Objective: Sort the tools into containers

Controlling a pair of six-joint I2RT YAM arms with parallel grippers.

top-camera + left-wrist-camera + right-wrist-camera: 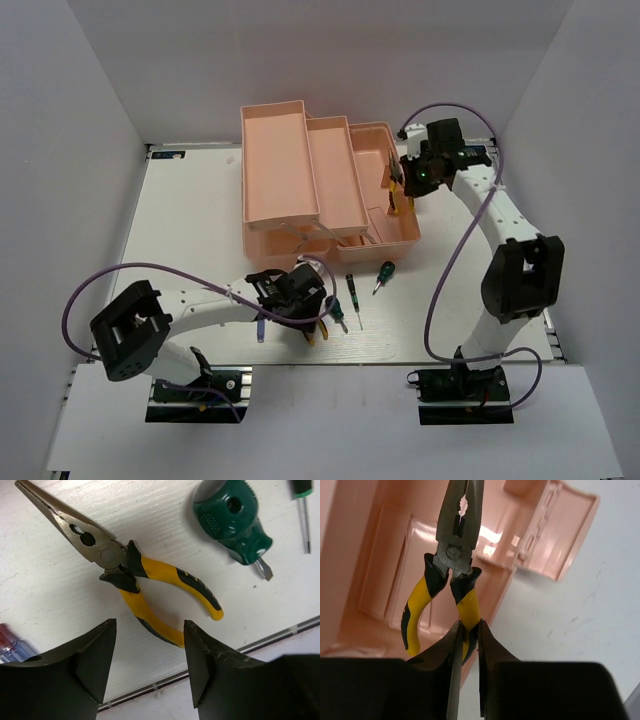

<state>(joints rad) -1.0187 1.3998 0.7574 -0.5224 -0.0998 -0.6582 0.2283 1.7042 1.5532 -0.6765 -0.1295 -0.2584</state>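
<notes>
Placing step, I judge: the right end effector (467, 630), narrow, pinches the pliers (457, 555) by one handle over the toolbox tray (385, 580) ahead; next, lower and release. The left end effector (150, 625), wide, hovers above the second pliers (107, 555).

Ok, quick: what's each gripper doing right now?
Left gripper: open, empty, above the table pliers.
Right gripper: shut on one handle of the second pliers, over the toolbox.
</notes>
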